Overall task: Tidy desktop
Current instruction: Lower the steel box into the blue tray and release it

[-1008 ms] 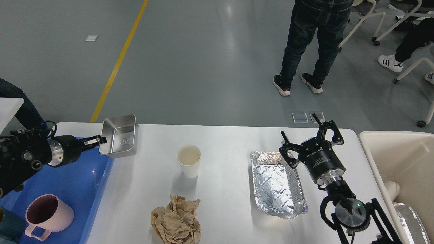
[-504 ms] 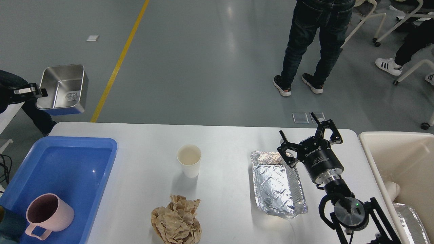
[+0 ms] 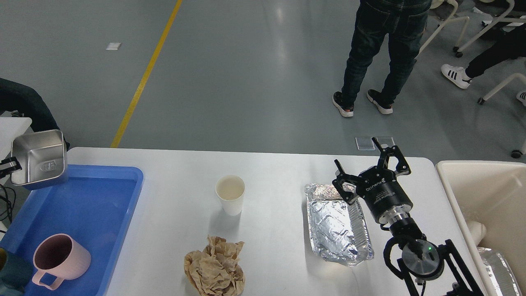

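The white desktop [image 3: 279, 168] holds a white paper cup [image 3: 230, 193], a crumpled wad of brown paper [image 3: 214, 268] near the front edge, and a foil tray [image 3: 337, 226]. My left gripper [image 3: 5, 165] is at the far left edge of the view, shut on the rim of a steel container [image 3: 39, 158], which hangs tilted over the far left corner of the blue tray [image 3: 94, 205]. My right gripper [image 3: 357, 157] is open and empty, above the far end of the foil tray.
A pink mug [image 3: 59, 258] stands in the blue tray's near end. A cream bin [image 3: 485, 193] stands off the desktop's right edge. A person [image 3: 380, 53] stands on the floor beyond the desktop, with chairs at the far right.
My left gripper carried the steel container up and left, to over the blue tray's far left corner. The right gripper barely moved.
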